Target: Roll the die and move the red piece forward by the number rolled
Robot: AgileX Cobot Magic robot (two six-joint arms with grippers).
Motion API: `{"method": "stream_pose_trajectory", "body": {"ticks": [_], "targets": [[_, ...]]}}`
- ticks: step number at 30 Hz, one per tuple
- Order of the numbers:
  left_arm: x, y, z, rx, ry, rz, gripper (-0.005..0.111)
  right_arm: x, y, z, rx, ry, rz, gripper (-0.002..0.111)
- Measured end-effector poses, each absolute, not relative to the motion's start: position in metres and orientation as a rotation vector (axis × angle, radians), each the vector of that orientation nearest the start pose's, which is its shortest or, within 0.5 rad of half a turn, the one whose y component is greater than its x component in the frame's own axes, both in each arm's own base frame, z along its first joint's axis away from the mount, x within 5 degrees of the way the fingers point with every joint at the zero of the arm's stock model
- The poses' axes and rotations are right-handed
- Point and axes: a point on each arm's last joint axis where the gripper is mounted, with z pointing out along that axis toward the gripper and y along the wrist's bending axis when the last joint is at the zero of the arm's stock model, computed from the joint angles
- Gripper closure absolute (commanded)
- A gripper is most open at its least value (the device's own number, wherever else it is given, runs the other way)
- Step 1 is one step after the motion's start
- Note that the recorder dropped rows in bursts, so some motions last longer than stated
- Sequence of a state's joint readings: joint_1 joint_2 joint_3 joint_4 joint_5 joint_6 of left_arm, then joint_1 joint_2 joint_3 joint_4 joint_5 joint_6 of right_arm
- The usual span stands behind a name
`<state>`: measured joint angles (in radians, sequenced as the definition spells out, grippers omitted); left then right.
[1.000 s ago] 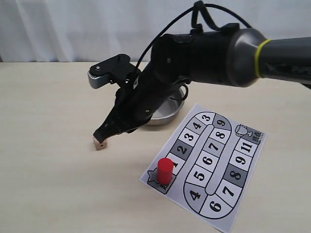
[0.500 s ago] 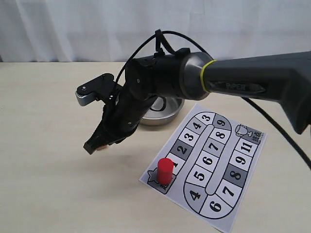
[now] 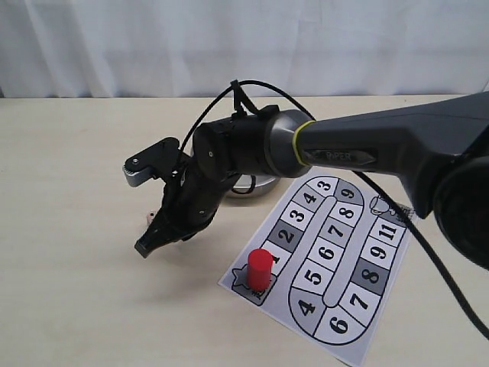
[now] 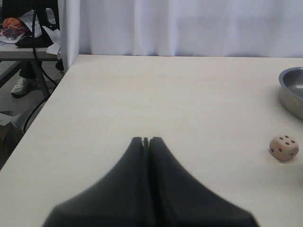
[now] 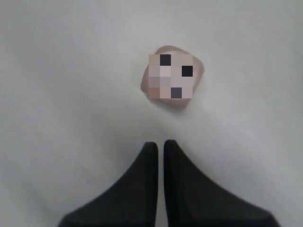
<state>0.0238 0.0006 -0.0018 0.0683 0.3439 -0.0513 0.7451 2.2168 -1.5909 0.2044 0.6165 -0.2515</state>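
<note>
Our right gripper (image 5: 156, 143), fingers nearly together and empty, hovers beside the die (image 5: 173, 78) on the table (image 5: 47, 47); we should spread them, then straddle it squarely. The red piece (image 3: 260, 267) stands on the board (image 3: 336, 229).

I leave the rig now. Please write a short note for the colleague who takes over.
Left claw: shut, empty.
Right claw: shut, empty; the small tan wooden die lies ahead of its tips, not touching.
Die: free on the light wooden table, off the printed paper game board, near the round metal bowl.
Small red cylinder piece: upright on the board's star square, not yet advanced.
Done: whether the die was rolled cannot be told.
Left: read the die's top face, then advance the red piece that many squares.
</note>
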Motion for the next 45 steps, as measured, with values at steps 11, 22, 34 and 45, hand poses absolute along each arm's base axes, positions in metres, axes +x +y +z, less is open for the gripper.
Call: {"method": "stream_pose_trajectory", "body": {"ticks": [11,22,34,45], "targets": [[0.053,0.003,0.183,-0.026,1.826,0.047,0.107,0.342,0.321,0.128,-1.042,2.513,0.362,0.104],[0.053,0.003,0.183,-0.026,1.826,0.047,0.107,0.345,0.319,0.117,-1.027,2.532,0.355,0.104],[0.053,0.003,0.183,-0.026,1.826,0.047,0.107,0.346,0.32,0.117,-1.02,2.521,0.356,0.104],[0.053,0.003,0.183,-0.026,1.826,0.047,0.107,0.342,0.317,0.128,-1.046,2.542,0.348,0.104]]}}
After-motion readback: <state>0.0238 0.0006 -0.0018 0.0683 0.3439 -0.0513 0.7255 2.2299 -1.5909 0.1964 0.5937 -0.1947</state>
